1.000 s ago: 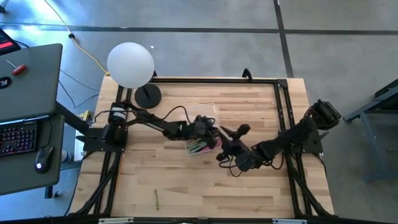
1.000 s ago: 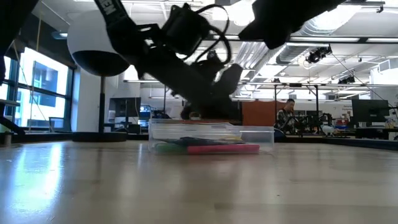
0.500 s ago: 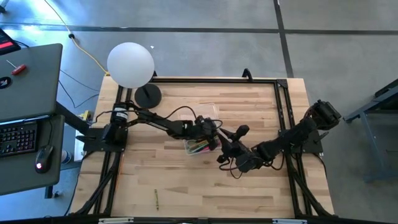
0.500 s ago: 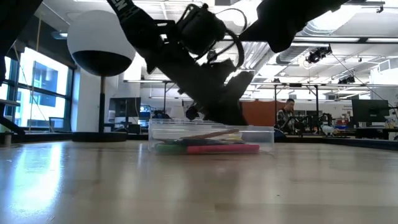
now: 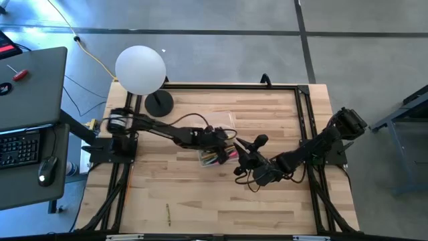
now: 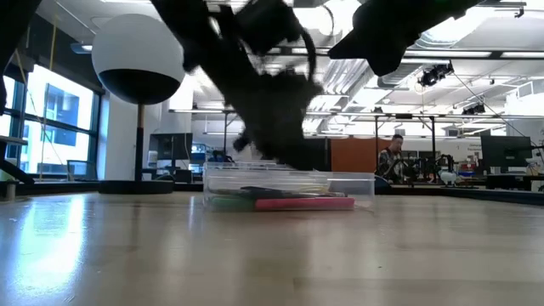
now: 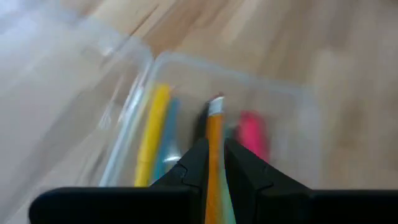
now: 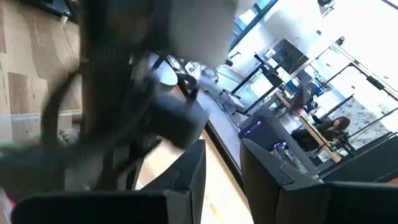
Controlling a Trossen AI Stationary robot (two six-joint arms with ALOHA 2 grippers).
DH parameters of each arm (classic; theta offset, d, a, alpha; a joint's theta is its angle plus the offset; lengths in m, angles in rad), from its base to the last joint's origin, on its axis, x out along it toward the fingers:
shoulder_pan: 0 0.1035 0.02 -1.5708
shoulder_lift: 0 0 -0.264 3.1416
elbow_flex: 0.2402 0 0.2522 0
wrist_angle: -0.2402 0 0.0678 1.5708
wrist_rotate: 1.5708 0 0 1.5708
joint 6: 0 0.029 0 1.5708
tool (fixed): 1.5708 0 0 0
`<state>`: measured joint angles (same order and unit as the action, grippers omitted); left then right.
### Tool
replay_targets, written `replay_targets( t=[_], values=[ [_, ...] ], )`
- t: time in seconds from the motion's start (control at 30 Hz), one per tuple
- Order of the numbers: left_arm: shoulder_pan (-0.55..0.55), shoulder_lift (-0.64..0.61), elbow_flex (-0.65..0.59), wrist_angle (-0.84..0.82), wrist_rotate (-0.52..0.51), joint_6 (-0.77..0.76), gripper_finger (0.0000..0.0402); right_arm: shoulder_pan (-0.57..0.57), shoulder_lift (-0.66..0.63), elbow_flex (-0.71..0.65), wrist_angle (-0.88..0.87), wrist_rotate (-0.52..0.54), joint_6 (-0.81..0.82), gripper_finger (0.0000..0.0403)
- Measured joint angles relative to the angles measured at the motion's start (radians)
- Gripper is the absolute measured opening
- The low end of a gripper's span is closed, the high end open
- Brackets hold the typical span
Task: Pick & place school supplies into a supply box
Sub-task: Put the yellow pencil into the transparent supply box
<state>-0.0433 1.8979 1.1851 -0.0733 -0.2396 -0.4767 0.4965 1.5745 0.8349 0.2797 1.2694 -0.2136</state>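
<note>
1. The left claw [image 7: 212,163] is part open and empty above the clear box [image 5: 215,154]; an orange pencil lies inside.
2. The right claw [image 5: 245,155] waits just beside it, open and empty.

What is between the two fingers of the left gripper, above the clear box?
In the left wrist view, nothing is clamped between the left gripper's fingers; an orange pencil lies beyond them in the clear supply box, between a yellow stick and a pink pen.

We see pale wood-plank surface [image 5: 200,194], smooth with soft sheen. Supply box [image 7: 298,124]: clear glossy plastic. Orange pencil [image 7: 214,149] smooth. Lamp globe [image 5: 140,69] matt white.
</note>
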Motion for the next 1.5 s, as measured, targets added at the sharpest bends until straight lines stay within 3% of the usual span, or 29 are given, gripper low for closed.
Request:
replay_targets(
  t=[0.17,0.37,0.47,0.53,0.63,0.73,0.9,0.97,1.27,1.5],
  values=[
    [-0.063,-0.185,0.002,-0.169,-0.036,-0.003,0.0083,0.000,0.000,0.000,-0.008,-0.002,0.005,0.0078],
    [-0.234,-0.413,0.001,-0.484,-0.232,-0.178,0.0083,-0.002,0.000,0.000,-0.023,-0.003,0.027,0.0078],
    [-0.371,-0.463,0.002,-0.687,-0.419,-0.391,0.0083,-0.004,0.000,0.000,-0.032,-0.004,0.038,0.0078],
    [-0.467,-0.468,0.000,-0.852,-0.552,-0.623,0.0083,-0.005,0.000,0.000,-0.039,-0.002,0.041,0.0078],
    [-0.585,-0.453,-0.034,-1.041,-0.631,-0.998,0.0083,-0.009,0.000,0.000,-0.036,-0.004,0.036,0.0078],
    [-0.653,-0.434,-0.099,-1.115,-0.531,-1.227,0.0083,-0.019,0.000,0.000,-0.028,-0.007,0.034,0.0078],
    [-0.665,-0.428,-0.205,-1.232,-0.083,-1.473,0.0083,-0.035,0.000,0.000,-0.030,-0.031,0.081,0.0078],
    [-0.665,-0.433,-0.247,-1.221,0.025,-1.512,0.0083,-0.036,0.000,0.000,-0.034,-0.059,0.106,0.0078],
    [-0.665,-0.430,-0.442,-1.095,0.211,-1.582,0.0083,-0.038,0.000,0.000,-0.053,-0.151,0.122,0.0078],
    [-0.664,-0.430,-0.482,-1.099,0.300,-1.596,0.0083,-0.044,0.000,0.000,-0.055,-0.155,0.128,0.0078]
  ],
)
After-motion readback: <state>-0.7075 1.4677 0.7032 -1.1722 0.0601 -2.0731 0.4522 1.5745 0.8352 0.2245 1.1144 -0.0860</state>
